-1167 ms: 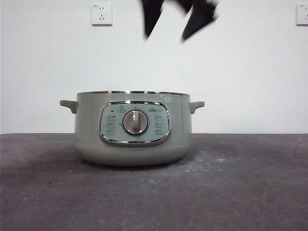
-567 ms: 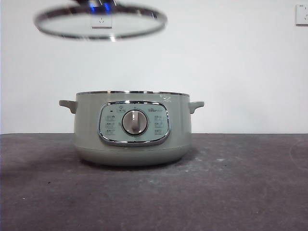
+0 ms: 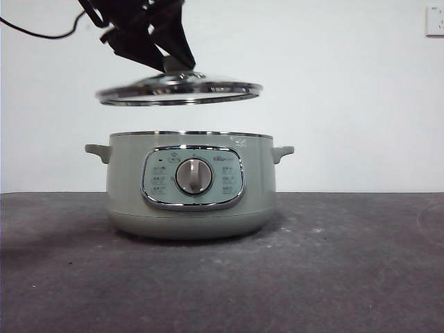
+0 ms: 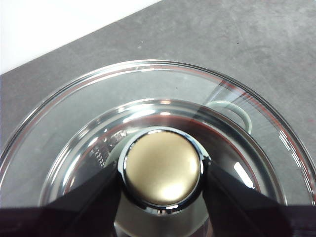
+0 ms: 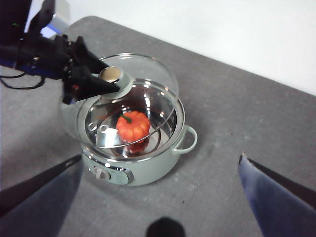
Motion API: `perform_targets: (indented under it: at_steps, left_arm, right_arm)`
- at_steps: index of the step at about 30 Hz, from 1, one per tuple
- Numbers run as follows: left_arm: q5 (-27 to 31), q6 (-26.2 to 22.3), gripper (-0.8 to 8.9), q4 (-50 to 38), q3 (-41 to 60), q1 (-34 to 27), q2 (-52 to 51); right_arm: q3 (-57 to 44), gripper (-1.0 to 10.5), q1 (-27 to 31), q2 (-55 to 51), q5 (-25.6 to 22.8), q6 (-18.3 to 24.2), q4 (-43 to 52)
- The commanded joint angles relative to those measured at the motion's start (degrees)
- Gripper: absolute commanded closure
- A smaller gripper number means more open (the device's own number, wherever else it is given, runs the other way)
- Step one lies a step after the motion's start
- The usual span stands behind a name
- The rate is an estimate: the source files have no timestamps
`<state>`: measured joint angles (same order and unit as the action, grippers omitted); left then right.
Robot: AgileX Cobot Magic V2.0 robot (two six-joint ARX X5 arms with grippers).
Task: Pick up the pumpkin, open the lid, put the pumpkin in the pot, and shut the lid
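Sitting nearest on the dark grey table (image 3: pixel 361 277), the pot (image 3: pixel 191 187), sage green, upright, control panel and silver dial (image 3: pixel 194 176) facing the front camera, one small handle sticking out at each side. Showing a chrome rim along its open top, with a clear gap of air above it. Resting inside on the shiny metal floor, as seen from the right wrist camera, the pumpkin (image 5: pixel 133 126), orange and ribbed, dark green stem pointing up, roughly at the middle of the bowl.

Hanging above the pot, not touching it, the lid (image 3: pixel 179 90), close to level, sitting a little toward the side of the pot's left-hand handle in the front view rather than squarely over the rim. Overlapping the pot's opening only partly in the right wrist view too, the glass reaching past the rim on the far side.

Gripping the lid's knob (image 4: pixel 162 168) from both sides, the left gripper (image 4: pixel 162 173), its two black jaws pressed against the chrome collar under the knob's rounded top. Reaching down into the front view from the upper edge, dark and bulky, a black cable trailing off toward the wall.

Hovering high and well back from the pot, the right gripper (image 5: pixel 158 195), jaws spread wide apart, carrying nothing.

Standing behind everything, a white wall with a socket (image 3: pixel 436 21) in the upper corner.
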<state>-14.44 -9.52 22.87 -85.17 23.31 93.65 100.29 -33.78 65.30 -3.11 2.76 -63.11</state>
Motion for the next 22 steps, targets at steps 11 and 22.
perform_targets:
  at_steps: [11,22]
  left_arm:
    - [-0.61,-0.83,8.22,-4.83,-0.39,0.76,5.51]
    - [-0.66,-0.83,8.22,-4.31,-0.39,0.79,7.78]
  right_arm:
    - [-0.04,3.8,-0.15,0.09,0.17,-0.48,-0.44]
    - [-0.04,3.8,-0.15,0.09,0.2,-0.28,-0.44]
